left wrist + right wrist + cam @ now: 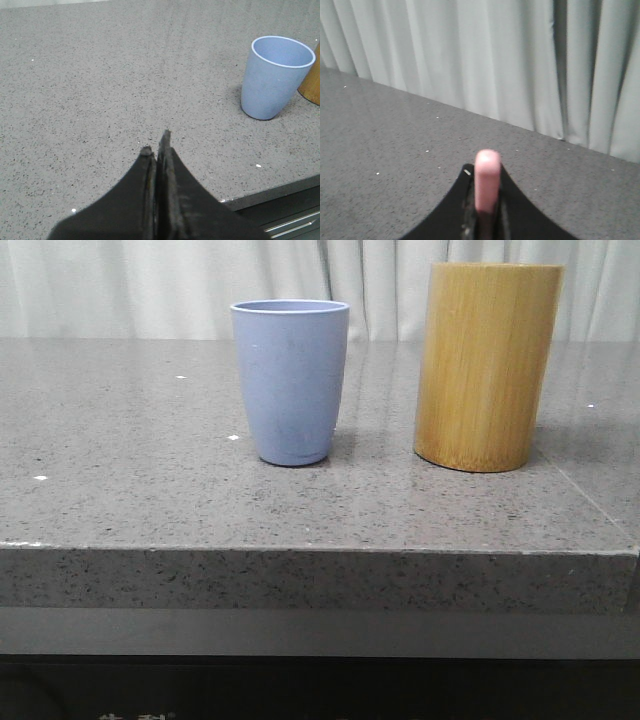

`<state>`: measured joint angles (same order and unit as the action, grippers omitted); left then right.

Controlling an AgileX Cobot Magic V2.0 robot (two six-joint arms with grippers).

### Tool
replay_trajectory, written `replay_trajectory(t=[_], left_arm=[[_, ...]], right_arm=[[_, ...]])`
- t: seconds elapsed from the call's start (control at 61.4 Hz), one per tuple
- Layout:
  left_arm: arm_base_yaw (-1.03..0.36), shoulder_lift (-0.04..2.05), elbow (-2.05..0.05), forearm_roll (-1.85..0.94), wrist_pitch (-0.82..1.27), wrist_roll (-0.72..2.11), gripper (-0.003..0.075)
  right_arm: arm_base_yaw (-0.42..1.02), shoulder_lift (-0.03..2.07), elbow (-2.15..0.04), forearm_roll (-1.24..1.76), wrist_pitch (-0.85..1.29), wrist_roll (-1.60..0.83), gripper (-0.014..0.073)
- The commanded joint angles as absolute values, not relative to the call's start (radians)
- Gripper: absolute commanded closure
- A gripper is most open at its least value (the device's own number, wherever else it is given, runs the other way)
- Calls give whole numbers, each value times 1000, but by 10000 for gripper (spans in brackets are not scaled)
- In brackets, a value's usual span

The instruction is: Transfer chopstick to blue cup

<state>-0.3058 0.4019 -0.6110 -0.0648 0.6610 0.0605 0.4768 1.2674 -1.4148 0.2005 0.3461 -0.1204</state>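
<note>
My right hand pinches the chopstick: light, stiff, slick, best gripped mid-shaft. My left hand is closed, empty, near the cup.

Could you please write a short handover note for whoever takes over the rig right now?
Left hand: shut, holding nothing, low over the grey counter, with the blue cup ahead of it.
Right hand: shut on the pink chopstick, facing the curtain.
Blue cup stands upright beside the taller bamboo holder; nothing sticks out of either.
Done: chopstick is gripped.
Left: carry it over and drop it into the blue cup.
</note>
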Motion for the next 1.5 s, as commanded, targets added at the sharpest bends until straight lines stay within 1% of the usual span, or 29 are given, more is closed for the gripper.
replay_trajectory(t=[0.0,0.228,0.456,0.635,0.717,1.026,1.092,1.141,1.206,1.287,1.336,1.483], left_arm=[[-305,411,-638,-69,577,51,739],[-305,411,-638,-69,577,51,739],[-305,411,-638,-69,577,51,739],[-305,411,-638,-68,581,51,739],[-305,411,-638,-68,583,51,739],[-305,411,-638,-68,583,51,739],[-305,411,-638,-68,583,51,739],[-305,411,-638,-68,583,51,739],[-305,411,-638,-68,583,51,739],[-305,411,-638,-68,583,51,739],[-305,411,-638,-68,583,51,739],[-305,411,-638,-68,583,51,739]], right_arm=[[526,1289,-1448,209,235,-133,543],[599,1400,-1448,214,162,-133,543],[606,1477,-1448,260,205,-133,534],[606,1528,-1448,277,252,-133,435],[606,1540,-1448,289,259,-133,405],[604,1504,-1448,294,262,-133,403],[600,1478,-1448,294,271,-133,418],[592,1459,-1448,294,281,-133,455],[570,1437,-1448,294,305,-133,539],[526,1409,-1448,294,345,-133,673],[497,1391,-1448,294,371,-133,718],[374,1323,-1447,276,493,-133,711]])
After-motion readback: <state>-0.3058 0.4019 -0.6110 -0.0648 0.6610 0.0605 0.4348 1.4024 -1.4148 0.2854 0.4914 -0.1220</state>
